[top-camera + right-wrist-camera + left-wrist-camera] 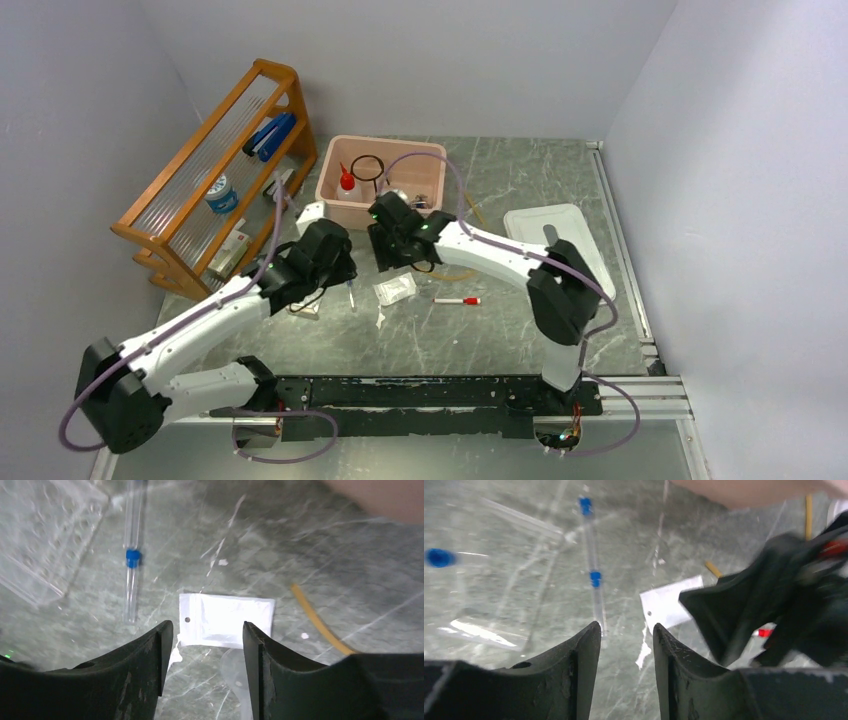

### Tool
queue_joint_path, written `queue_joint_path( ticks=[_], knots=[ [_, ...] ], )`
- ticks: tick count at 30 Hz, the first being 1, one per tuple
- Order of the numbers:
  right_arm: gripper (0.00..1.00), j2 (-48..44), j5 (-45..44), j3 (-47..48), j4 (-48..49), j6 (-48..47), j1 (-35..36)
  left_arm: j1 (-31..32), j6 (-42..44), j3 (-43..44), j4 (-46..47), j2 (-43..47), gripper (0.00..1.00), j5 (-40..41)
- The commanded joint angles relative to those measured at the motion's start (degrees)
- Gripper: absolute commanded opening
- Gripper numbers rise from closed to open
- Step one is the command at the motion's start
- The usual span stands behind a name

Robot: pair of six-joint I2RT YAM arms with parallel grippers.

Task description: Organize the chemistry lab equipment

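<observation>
I have my left arm (200, 325) and right arm (500, 250) reaching forward, wrists close together. The left gripper (626, 628) has its jaws parted and empty; the right gripper (207, 625) is wider, also empty.

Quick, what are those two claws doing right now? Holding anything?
Left gripper: open, holding nothing.
Right gripper: open, holding nothing.

A wooden slatted rack (215, 190) stands at the far left of the green marbled surface (470, 340). Just right of it sits a pink tub (335, 208). A flat white lid (530, 220) lies well apart, at the far right.
</observation>
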State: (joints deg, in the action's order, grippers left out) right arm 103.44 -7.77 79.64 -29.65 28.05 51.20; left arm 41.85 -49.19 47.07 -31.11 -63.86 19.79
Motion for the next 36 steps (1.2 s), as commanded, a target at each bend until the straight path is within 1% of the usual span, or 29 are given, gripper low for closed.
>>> queue_joint_path(
  ticks=[1, 4, 7, 11, 17, 19, 20, 23, 25, 28, 31, 36],
  knots=[
    [0.58, 6.3, -1.3, 5.8, -8.7, -3.7, 4.1, -1.0, -2.2, 2.8, -8.1, 6.2, 0.48, 12.1],
    [0.59, 10.5, -4.1, 8.5, -12.1, -3.8, 5.8, -1.1, -2.4, 5.9, -11.6, 9.6, 0.50, 19.1],
    [0.59, 13.8, -4.5, 9.6, -13.7, -4.3, 6.4, -1.2, -2.1, 8.3, -13.6, 11.6, 0.52, 23.6],
    [0.59, 16.4, -2.3, 9.7, -13.6, -5.2, 6.5, -1.3, -0.1, 10.0, -13.9, 12.8, 0.52, 26.0],
    [0.58, 19.3, 1.2, 8.9, -11.4, -6.2, 6.5, -1.3, 1.1, 9.8, -13.1, 12.6, 0.52, 25.3],
    [0.53, 19.9, 1.8, 8.0, -10.0, -6.4, 6.5, -1.3, 1.3, 9.5, -12.9, 12.3, 0.51, 25.0],
    [0.49, 20.2, 1.8, 7.8, -9.8, -6.4, 6.5, -1.4, 1.5, 9.4, -12.7, 12.2, 0.51, 24.8],
    [0.29, 21.0, 1.0, 7.6, -9.3, -6.3, 6.5, -1.5, 2.5, 9.3, -12.2, 12.0, 0.51, 24.5],
    [0.18, 20.6, 0.5, 7.6, -8.7, -6.3, 6.5, -1.6, 3.0, 9.3, -11.9, 11.7, 0.50, 24.3],
    [0.11, 19.3, -1.2, 9.2, -9.1, -6.2, 6.5, -1.7, 3.6, 9.6, -11.6, 11.4, 0.49, 24.1],
    [0.01, 16.0, -1.1, 10.0, -7.6, -6.4, 6.5, -1.8, 4.2, 10.0, -11.3, 11.2, 0.49, 24.2],
    [0.00, 9.5, -0.1, 11.4, -4.7, -6.6, 6.5, -2.0, 4.6, 11.4, -11.6, 11.4, 0.47, 26.2]
  ],
)
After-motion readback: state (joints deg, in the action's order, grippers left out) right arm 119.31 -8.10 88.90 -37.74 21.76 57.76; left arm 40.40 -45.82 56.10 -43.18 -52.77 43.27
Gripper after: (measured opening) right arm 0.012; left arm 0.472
